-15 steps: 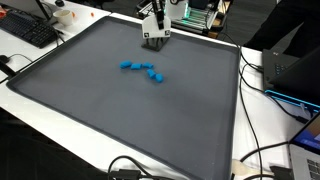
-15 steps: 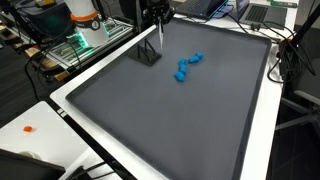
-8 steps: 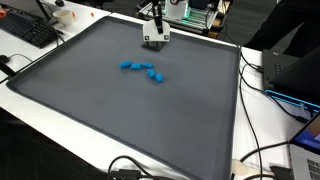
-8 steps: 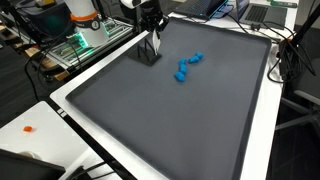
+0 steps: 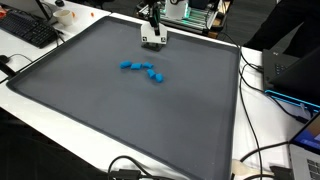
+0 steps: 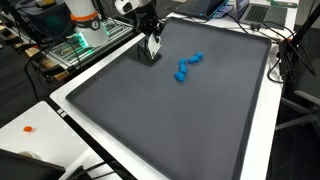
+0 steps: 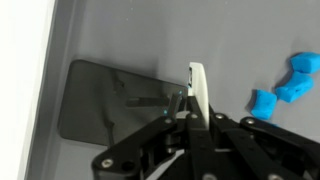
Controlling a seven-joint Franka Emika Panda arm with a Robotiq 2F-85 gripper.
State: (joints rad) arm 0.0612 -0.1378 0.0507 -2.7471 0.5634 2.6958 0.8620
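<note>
Gripper [image 7: 193, 112] clenched on a thin white piece [image 7: 197, 85] above a gray mat [image 5: 120, 110]; blue blocks [image 5: 143, 70] near; keyboard [image 5: 28, 30] upper left.

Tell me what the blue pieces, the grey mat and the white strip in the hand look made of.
Blue pieces: probably moulded plastic, uniform bright colour, blocky edges. Grey mat: matte rubber or fabric, no glare. White strip in the hand: thin, flat, straight, perhaps plastic or card; cannot tell which.

Both my exterior views look down across the same grey mat [image 5: 150, 120] from differing sides; the wrist view faces down, close.
</note>
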